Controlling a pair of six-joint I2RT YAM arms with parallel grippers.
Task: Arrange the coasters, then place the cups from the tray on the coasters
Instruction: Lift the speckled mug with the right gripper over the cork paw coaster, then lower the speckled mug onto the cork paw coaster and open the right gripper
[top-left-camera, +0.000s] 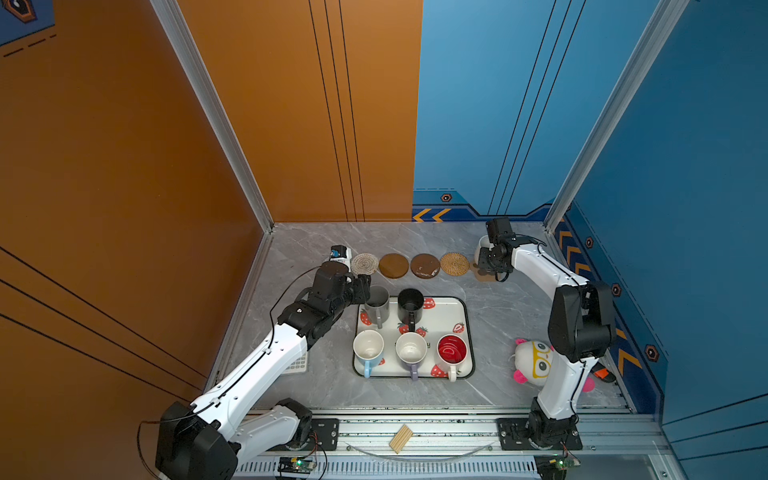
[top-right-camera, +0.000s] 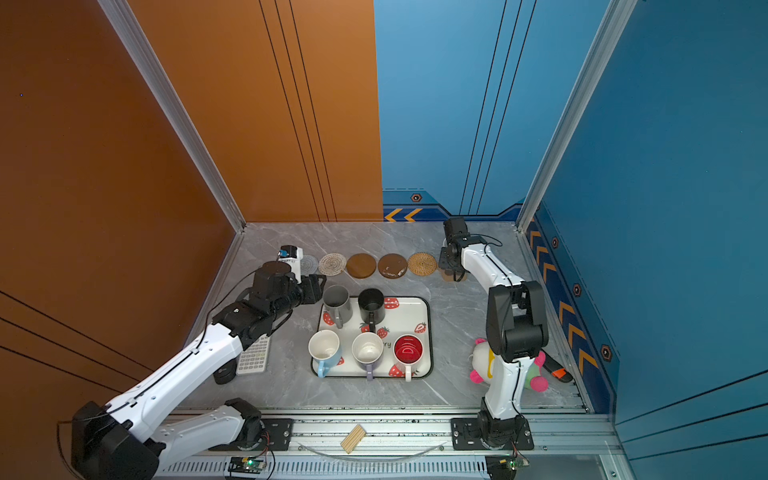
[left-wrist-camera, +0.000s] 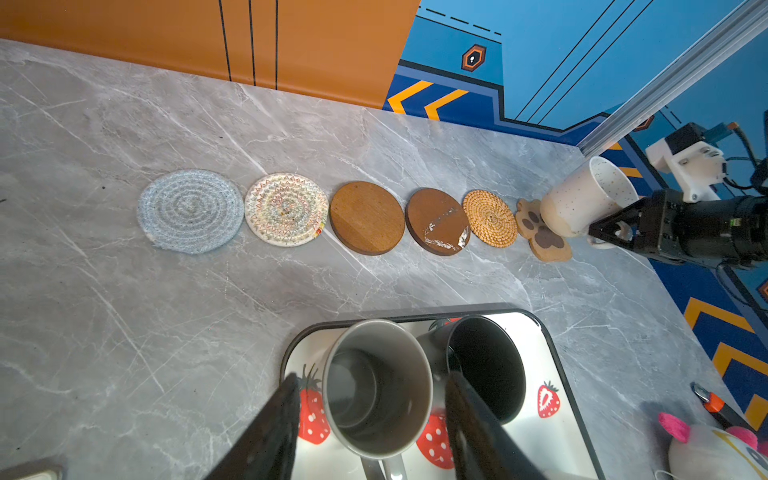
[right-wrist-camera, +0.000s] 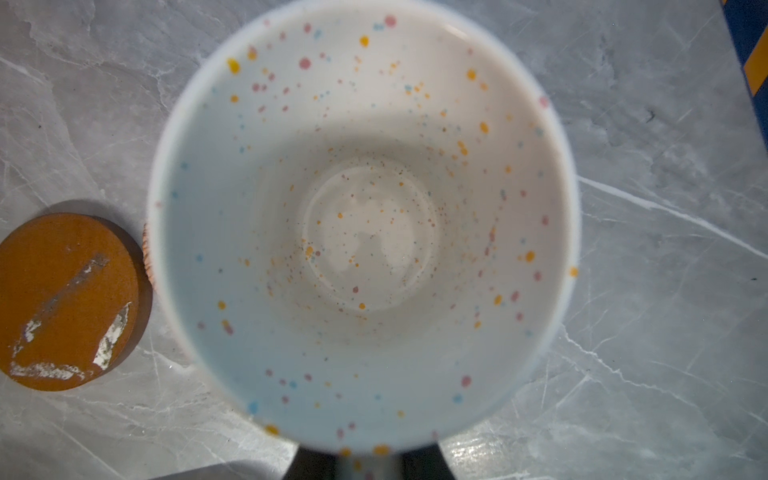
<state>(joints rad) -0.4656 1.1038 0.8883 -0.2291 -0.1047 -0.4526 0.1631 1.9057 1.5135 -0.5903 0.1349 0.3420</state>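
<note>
Top view: right gripper is clamped tight on the speckled mug. Left wrist: that mug leans, mouth tipped back toward its wrist, base at the paw-print coaster. Left gripper is half open, empty in the air near the upright grey mug. Right wrist: the mug's mouth is dead ahead of the jaws.
</note>
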